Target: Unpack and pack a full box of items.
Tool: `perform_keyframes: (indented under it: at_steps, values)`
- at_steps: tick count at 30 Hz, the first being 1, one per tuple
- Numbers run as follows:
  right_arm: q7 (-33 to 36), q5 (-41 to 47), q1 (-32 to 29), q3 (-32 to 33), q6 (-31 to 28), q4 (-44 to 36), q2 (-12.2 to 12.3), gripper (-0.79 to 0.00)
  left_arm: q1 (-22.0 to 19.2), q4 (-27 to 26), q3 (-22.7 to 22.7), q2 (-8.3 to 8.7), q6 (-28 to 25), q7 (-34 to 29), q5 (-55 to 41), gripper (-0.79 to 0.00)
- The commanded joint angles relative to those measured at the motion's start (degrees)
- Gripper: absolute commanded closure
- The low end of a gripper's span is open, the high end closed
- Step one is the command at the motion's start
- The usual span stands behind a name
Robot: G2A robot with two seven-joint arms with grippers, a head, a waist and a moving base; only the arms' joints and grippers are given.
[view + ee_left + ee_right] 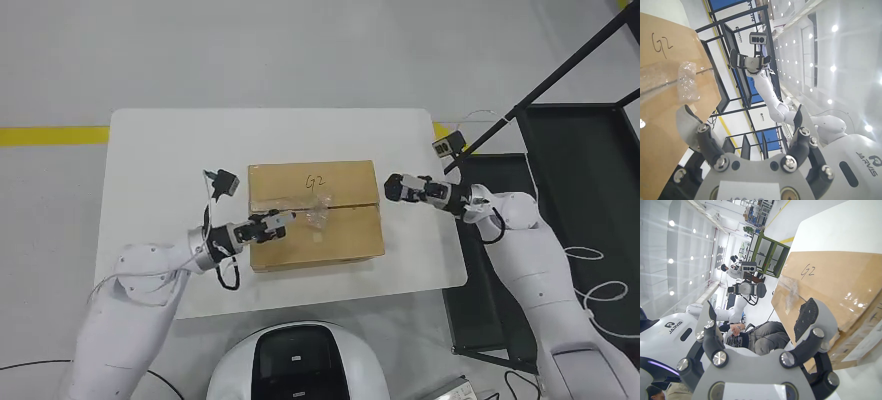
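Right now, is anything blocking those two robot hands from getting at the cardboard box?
Nothing visible does. The left gripper is over the box at its edge, and the right gripper is just beside it. It is shut, though, with clear tape across its top, crumpled at the middle.

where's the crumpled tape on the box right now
Top view: the crumpled tape lies on the centre seam of the box, just beyond the left claw, the right claw off its other end.
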Motion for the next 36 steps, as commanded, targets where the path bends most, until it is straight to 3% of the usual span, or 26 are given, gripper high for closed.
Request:
perform_keyframes:
  at_steps: [1,6,12,17,23,36]
  values:
    - [-0.3,0.3,-0.6,0.9,-0.3,0.5,0.2,-0.785,-2.1,1.3,1.6,-0.30,0.3,1.1,0.5,-0.785]
    - [-1.2,0.7,-1.9,2.9,-1.2,1.6,0.7,-0.785,-5.4,3.2,6.0,-1.04,-3.3,6.8,8.8,-0.785]
    - [-1.7,0.1,-2.3,3.4,-1.7,2.0,0.9,-0.785,-8.8,6.2,11.8,-2.32,-7.6,18.2,22.9,-0.785]
    - [-1.9,-0.1,-2.4,3.5,-1.9,1.9,0.9,-0.785,-12.1,8.5,15.1,-3.43,-6.9,25.9,31.4,-0.785]
    - [-2.3,-0.3,-2.9,3.4,-2.3,1.5,1.0,-0.785,-14.3,9.8,17.0,-3.98,-5.0,35.3,48.3,-0.785]
    - [-1.9,-0.1,-2.0,1.7,-1.9,2.0,0.7,-0.785,-14.5,10.1,17.4,-4.07,-4.8,36.3,50.7,-0.785]
